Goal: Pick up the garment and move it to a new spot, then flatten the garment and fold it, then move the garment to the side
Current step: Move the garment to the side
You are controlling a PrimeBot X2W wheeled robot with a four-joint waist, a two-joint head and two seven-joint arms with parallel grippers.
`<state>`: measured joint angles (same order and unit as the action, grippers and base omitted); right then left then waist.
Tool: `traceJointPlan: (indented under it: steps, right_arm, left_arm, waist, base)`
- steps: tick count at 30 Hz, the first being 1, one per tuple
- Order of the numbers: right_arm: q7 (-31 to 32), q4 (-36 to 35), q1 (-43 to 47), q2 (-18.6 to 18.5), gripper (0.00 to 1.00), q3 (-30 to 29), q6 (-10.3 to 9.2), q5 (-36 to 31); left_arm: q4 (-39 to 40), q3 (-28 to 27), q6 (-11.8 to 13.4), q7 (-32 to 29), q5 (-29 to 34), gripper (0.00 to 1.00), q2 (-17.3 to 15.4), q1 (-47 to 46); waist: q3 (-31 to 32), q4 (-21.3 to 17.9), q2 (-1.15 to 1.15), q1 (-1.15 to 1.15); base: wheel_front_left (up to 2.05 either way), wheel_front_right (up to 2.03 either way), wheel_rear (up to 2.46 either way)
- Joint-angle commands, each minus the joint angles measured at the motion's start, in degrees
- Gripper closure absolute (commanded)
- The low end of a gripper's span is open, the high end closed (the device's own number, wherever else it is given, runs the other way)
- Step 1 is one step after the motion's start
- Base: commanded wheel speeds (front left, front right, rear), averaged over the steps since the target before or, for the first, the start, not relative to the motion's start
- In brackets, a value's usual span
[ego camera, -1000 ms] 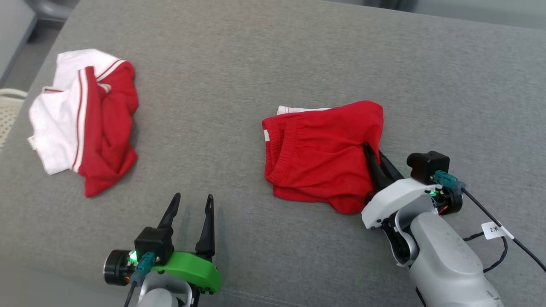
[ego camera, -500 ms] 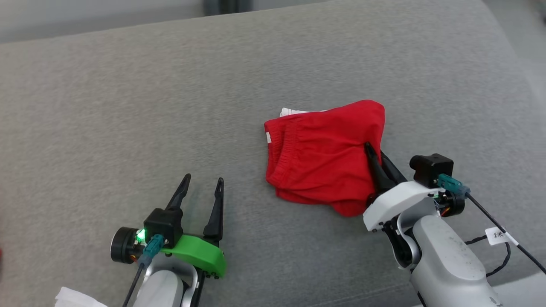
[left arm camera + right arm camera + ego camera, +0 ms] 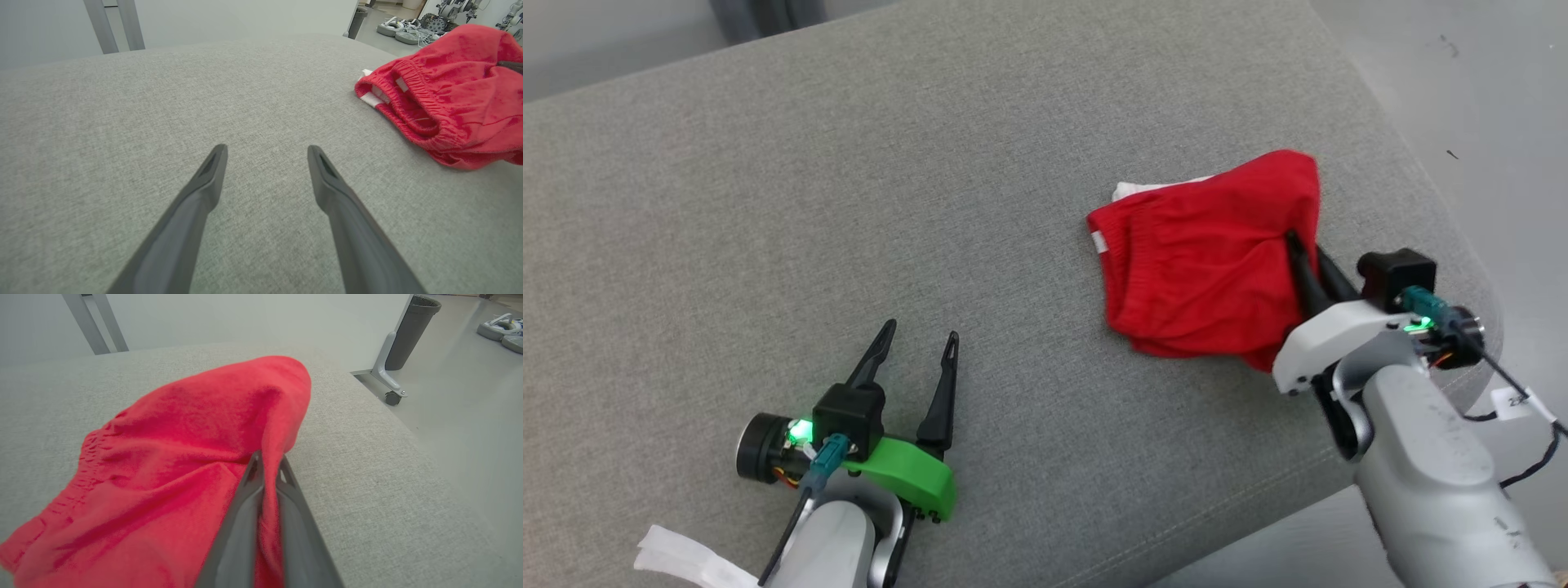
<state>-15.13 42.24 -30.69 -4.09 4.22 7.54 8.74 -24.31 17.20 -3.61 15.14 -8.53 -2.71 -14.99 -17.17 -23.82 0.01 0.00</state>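
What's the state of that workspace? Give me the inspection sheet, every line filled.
Surface: grey cushion, bare weave over most of it.
Job's things: red garment, folded, lying near the cushion's right edge, white trim showing at its far corner.
Clutter: none in view; the white strip is fixed to the left arm.
Grippers: left gripper open over bare cushion; right gripper shut on the garment's right edge.
Cables: black cable with a white tag running off the right wrist.
Surroundings: pale floor to the right; dark bin behind a panel's wheeled foot; metal legs beyond the cushion.
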Motion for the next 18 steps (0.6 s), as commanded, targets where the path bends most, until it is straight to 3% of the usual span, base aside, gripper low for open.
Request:
traceJointPlan:
  steps: [1, 8, 14, 15, 16, 18]
  right_arm:
    - [0.0, 1.2, -2.2, -1.4, 1.0, -1.3, -0.1, -1.7]
    - [0.0, 9.2, -8.6, -9.2, 1.0, -9.9, -0.11, -9.0]
    - [0.0, 13.2, -12.2, -15.3, 0.98, -22.4, -0.11, -15.0]
    - [0.0, 12.2, -12.5, -15.9, 0.26, -25.1, -0.11, -16.5]
    - [0.0, 12.1, -12.4, -15.5, 0.0, -26.9, -0.1, -17.8]
    - [0.0, 11.5, -12.7, -14.5, 0.0, -30.6, -0.1, -19.2]
  left_arm:
    - [-0.1, -0.3, -0.4, 0.0, 0.9, 0.0, -0.4, -1.4]
    - [-0.3, -1.1, -1.3, 0.0, 2.8, 0.0, -0.5, -2.0]
    - [0.4, -1.9, -1.7, 0.0, 3.6, 0.0, -0.4, -1.9]
    - [0.3, -2.1, -1.7, 0.0, 3.8, 0.0, -0.4, -1.9]
    - [0.2, -2.4, -1.7, 0.0, 3.8, 0.0, -0.4, -1.9]
    - [0.1, -2.9, -1.7, -0.1, 3.8, 0.0, -0.5, -1.8]
  waist:
    - [-3.1, 3.0, -0.01, 0.0]
    - [-5.9, 8.7, -0.01, 0.0]
    - [-7.2, 12.4, -0.01, 0.0]
    - [-7.5, 12.8, -0.01, 0.0]
    - [-7.6, 13.1, -0.01, 0.0]
    - [-7.6, 13.6, -0.01, 0.0]
  base:
    - [0.0, 0.0, 0.0]
    - [0.0, 0.0, 0.0]
    - [0.0, 0.0, 0.0]
    - [0.0, 0.0, 0.0]
    - [0.0, 0.0, 0.0]
    - [0.0, 0.0, 0.0]
